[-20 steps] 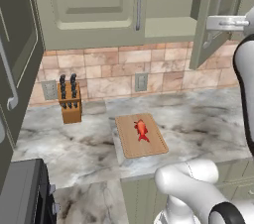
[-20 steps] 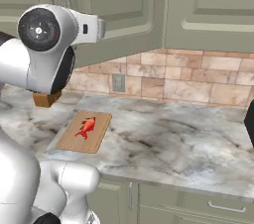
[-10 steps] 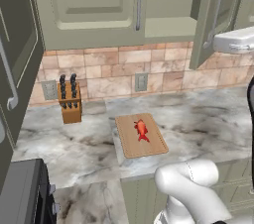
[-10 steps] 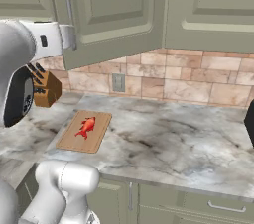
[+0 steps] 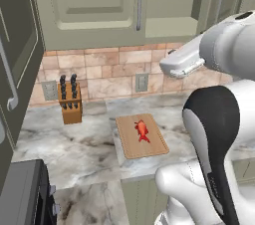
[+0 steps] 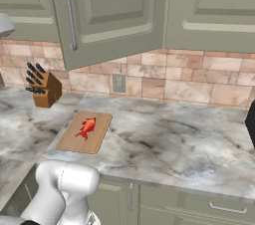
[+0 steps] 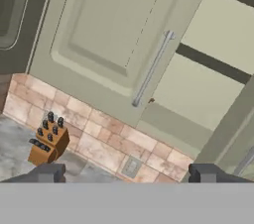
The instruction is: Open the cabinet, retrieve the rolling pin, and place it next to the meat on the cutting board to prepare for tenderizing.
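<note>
Now, gripper (image 7: 126, 176): jaws spread wide, holding nothing
cabinet (image 7: 116, 34): right door swung open
meat (image 5: 142, 130): on cutting board (image 5: 154, 147)

knife block (image 5: 70, 100), wall outlet (image 5: 141, 82), marble counter (image 6: 169, 139)

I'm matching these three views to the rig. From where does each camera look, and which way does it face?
Left base view: behind the arm's left, facing the counter, cutting board, knife block; white arm at right.
Right base view: behind its right, facing the same board and open cabinet door; arm base below.
Hand view: on the hand, facing the cabinet; open gripper at bottom.
All share the knife block.
</note>
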You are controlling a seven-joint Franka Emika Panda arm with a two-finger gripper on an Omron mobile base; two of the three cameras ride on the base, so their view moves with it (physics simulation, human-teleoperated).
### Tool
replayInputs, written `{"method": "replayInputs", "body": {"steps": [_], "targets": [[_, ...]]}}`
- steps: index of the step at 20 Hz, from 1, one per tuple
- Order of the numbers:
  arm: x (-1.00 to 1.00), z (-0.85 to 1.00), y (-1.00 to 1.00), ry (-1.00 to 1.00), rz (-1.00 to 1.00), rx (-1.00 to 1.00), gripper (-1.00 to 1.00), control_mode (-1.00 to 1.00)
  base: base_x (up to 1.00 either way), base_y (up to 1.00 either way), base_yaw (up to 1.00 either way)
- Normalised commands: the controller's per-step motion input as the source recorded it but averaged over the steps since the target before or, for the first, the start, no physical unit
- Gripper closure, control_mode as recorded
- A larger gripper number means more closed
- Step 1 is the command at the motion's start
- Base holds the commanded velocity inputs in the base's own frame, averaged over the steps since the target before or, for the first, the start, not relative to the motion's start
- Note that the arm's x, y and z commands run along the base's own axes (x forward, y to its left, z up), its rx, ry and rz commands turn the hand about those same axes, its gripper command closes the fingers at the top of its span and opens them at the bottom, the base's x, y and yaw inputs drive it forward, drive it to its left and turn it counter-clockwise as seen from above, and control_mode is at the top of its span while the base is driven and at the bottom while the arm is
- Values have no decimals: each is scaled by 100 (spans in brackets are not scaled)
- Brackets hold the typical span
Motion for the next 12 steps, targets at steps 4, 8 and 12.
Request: {"method": "replayInputs", "body": {"steps": [4,8,12], "targets": [[43,-31,31,8,-4,-29,-100,-100,0,0,0],[74,-16,2,5,-13,-21,-100,-100,0,0,0],[73,-11,0,4,-12,-16,-100,-100,0,0,0]]}}
